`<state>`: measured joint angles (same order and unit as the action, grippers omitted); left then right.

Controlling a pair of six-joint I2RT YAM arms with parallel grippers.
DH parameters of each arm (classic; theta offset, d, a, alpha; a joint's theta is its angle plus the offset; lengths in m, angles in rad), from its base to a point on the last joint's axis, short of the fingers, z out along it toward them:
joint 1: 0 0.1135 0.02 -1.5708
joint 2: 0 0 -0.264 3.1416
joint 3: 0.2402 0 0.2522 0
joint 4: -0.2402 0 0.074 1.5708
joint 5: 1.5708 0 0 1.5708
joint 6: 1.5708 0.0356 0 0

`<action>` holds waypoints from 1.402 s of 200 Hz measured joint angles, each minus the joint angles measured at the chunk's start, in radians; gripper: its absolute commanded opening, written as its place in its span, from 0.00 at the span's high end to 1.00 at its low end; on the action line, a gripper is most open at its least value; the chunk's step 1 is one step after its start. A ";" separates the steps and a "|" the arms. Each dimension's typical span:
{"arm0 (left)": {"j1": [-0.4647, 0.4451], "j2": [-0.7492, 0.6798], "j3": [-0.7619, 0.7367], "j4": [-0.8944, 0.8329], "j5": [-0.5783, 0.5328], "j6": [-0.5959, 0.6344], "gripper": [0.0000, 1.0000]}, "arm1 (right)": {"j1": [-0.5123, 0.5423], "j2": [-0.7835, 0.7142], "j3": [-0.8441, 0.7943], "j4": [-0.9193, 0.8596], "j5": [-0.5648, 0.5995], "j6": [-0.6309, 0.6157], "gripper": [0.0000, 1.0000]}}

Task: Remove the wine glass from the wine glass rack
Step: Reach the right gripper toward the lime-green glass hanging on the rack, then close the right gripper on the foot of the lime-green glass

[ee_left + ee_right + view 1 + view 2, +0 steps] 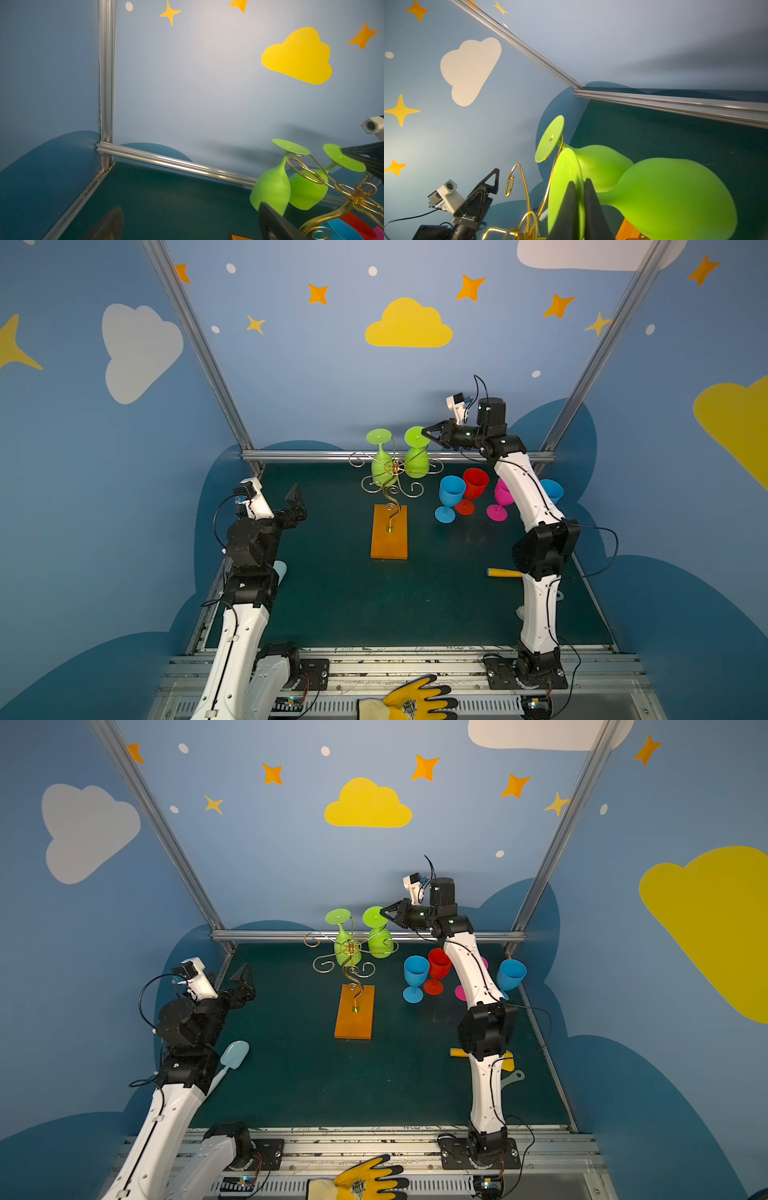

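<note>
- Yellow glove (415, 699) lies at the near edge, outside the work area and cut off by the frame; whether a hand is inside it cannot be told
- Left gripper (190, 220) sits on its own side with its jaws wide apart and nothing between them, well apart from the wine glass rack (390, 485), probably parked out of the way
- That rack stands mid-table (332, 593) on its orange wooden base (389, 537); two green glasses hang upside down from its far wire arms, since the loops catch each stem under the foot
- Right gripper (424, 433) reaches in at foot height and is clamped on the rim of the wine glass (417, 458) nearer to it, likely because that disc is the one part standing clear of the wire
- Second green glass (382, 468) hangs just beside it; whether the bowls touch is unclear
- Blue cup (451, 493) and red cup (473, 485) stand upright on the table right of the rack; a pink cup (500, 499) and another blue one (552, 489) are partly hidden by the right arm (525, 493)
- Where the stem of the held glass meets the wire is hidden in the right wrist view, so which way the loop opens is hard to make out
</note>
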<state>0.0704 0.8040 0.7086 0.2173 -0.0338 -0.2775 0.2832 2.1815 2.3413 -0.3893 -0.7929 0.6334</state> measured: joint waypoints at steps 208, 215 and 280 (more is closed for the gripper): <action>0.000 -0.001 0.000 0.000 0.000 -0.003 0.01 | -0.029 -0.077 -0.200 0.248 -0.098 0.242 1.00; 0.000 -0.001 0.000 0.000 0.000 -0.003 0.01 | -0.030 -0.082 -0.209 0.257 -0.099 0.246 1.00; 0.000 -0.004 0.000 0.000 0.000 -0.004 0.01 | -0.033 -0.125 -0.274 0.284 -0.113 0.256 1.00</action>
<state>0.0704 0.8001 0.7082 0.2173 -0.0338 -0.2813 0.2504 2.0567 2.0670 -0.1051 -0.9062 0.8898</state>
